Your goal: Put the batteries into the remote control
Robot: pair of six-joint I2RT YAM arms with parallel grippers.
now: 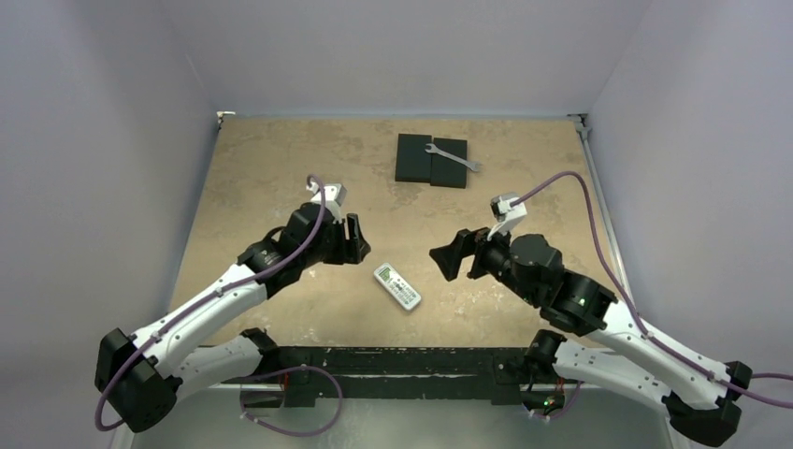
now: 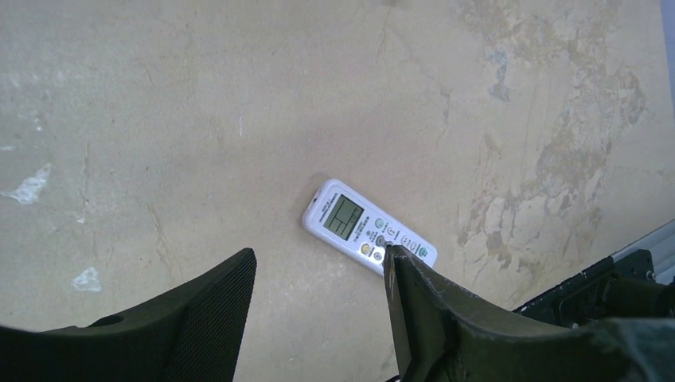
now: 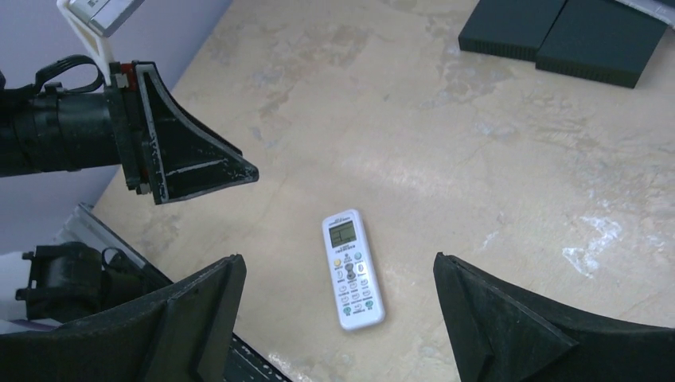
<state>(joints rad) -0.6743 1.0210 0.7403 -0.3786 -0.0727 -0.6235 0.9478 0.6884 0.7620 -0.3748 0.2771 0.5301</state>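
Observation:
The white remote control [image 1: 397, 286] lies face up on the table between the two arms, its green screen and buttons showing. It also shows in the left wrist view [image 2: 366, 227] and in the right wrist view [image 3: 352, 269]. My left gripper [image 1: 353, 239] is open and empty, hovering just left of the remote [image 2: 318, 267]. My right gripper [image 1: 449, 257] is open and empty, to the right of the remote, which lies between its spread fingers in the right wrist view [image 3: 338, 274]. No batteries are in view.
Two black flat blocks [image 1: 431, 160] lie side by side at the back of the table with a silver wrench [image 1: 454, 157] across them. The blocks also show in the right wrist view [image 3: 567, 32]. The black base rail [image 1: 393, 360] runs along the near edge.

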